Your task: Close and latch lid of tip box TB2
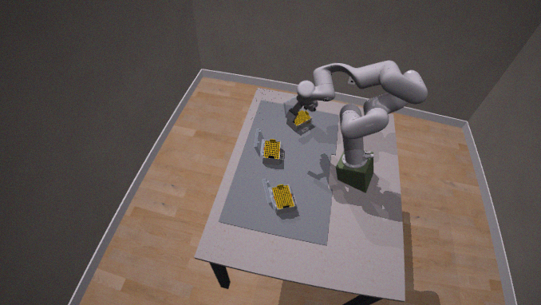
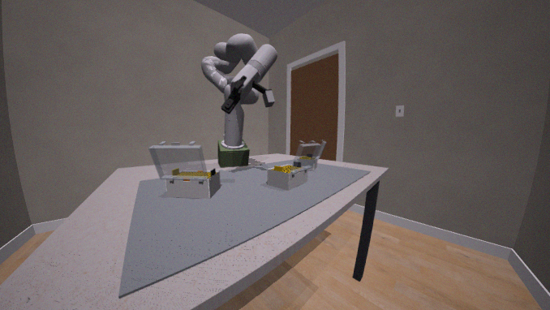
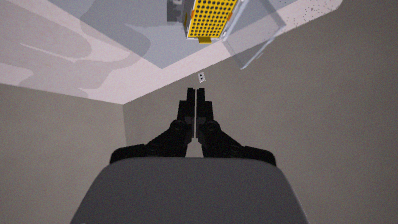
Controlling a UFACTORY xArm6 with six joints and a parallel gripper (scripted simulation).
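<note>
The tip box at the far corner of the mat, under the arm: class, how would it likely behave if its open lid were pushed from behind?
The lid looks thin and clear, so it would probably swing easily. The tip box stands loose on the mat, so it may slide or tip rather than stay put. The shut, empty pincer offers a narrow tip that could slip off.
</note>
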